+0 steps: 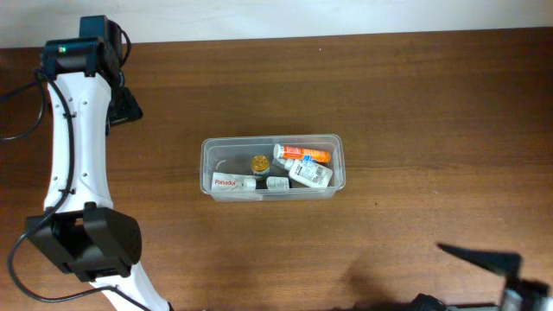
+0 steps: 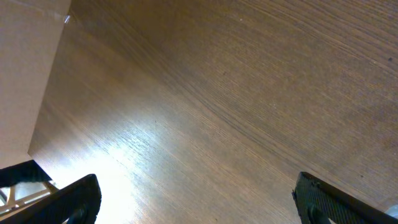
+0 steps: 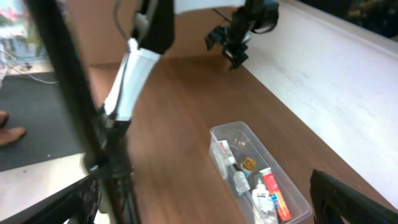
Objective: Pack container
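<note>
- Black fingers (image 3: 348, 200) of the right gripper (image 3: 204, 180): spread wide at the lower corners of the right wrist view, nothing between them.
- Right gripper, position: near edge of the brown wooden table (image 1: 432, 104), on the robot's right, well apart from the task's thing.
- Clear rectangular plastic container with rounded corners and a rim (image 1: 207, 168): middle of the table, ahead of the right gripper and toward its left; long axis running left to right across the table.
- Contents, all inside the container: orange tube (image 1: 307, 153), white bottle (image 1: 313, 174), yellow-capped jar (image 1: 259, 162), white-and-red box (image 1: 226, 181), small pale vial (image 1: 276, 183).
- Left gripper (image 2: 196, 180): jaws likewise wide apart and empty; far left of the table, with the container to its right and nearer the robot; its own camera shows mostly wood grain.
- Judgement: the two grippers look about equally far from the container; the right one has it in its own view and seems better placed to approach along the long axis.
</note>
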You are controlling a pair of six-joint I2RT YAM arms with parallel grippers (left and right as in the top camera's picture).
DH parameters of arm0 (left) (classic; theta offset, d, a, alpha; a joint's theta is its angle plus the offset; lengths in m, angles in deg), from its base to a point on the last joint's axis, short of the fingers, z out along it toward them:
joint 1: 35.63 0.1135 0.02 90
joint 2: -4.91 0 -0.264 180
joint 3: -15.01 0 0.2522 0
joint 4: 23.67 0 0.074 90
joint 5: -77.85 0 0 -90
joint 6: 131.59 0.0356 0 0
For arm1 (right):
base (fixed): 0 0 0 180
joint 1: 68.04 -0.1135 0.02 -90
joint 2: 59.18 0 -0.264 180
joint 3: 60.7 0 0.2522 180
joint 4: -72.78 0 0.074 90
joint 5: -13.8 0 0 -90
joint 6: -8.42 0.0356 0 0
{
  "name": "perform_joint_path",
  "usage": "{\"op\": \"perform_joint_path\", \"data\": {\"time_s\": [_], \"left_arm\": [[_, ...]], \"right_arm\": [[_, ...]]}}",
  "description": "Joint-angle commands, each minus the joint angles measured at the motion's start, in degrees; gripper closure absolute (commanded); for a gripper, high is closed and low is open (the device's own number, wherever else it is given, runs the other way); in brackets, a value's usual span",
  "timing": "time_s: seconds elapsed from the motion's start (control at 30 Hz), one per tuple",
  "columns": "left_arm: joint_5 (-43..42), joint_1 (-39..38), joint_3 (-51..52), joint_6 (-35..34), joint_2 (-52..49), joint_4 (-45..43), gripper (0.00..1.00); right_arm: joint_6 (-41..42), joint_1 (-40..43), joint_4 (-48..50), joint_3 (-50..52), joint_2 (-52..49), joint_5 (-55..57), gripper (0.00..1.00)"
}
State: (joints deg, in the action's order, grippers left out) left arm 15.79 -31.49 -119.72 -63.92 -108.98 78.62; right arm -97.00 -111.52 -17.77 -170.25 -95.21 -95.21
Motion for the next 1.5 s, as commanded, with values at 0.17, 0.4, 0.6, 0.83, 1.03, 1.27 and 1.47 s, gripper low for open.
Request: {"op": "perform_joint_path", "data": {"time_s": [0.17,0.4,0.6,0.83,1.03,1.27,1.47], "left_arm": [[0.79,0.00,-0.15,-0.37,0.39,0.04,0.01],[0.79,0.00,-0.15,-0.37,0.39,0.04,0.01],[0.79,0.00,-0.15,-0.37,0.39,0.04,0.01],[0.79,0.00,-0.15,-0.37,0.39,0.04,0.01],[0.79,0.00,-0.15,-0.37,0.39,0.04,0.01],[0.79,0.00,-0.15,-0.37,0.39,0.04,0.01],[0.79,0.00,-0.15,-0.37,0.39,0.04,0.00]], "right_arm": [[0.04,0.07,-6.80,0.02,6.95,-3.17,0.02],[-0.02,0.04,-10.73,1.64,7.58,-2.40,0.01],[-0.85,4.85,-8.33,9.18,12.50,-1.36,0.02],[-5.75,10.60,0.92,24.41,24.24,-1.36,0.02],[-13.60,15.37,12.76,38.60,30.62,-1.36,0.02],[-18.25,21.77,36.61,58.40,34.05,-2.54,0.02],[-18.25,26.32,57.22,73.11,35.10,-7.26,0.02]]}}
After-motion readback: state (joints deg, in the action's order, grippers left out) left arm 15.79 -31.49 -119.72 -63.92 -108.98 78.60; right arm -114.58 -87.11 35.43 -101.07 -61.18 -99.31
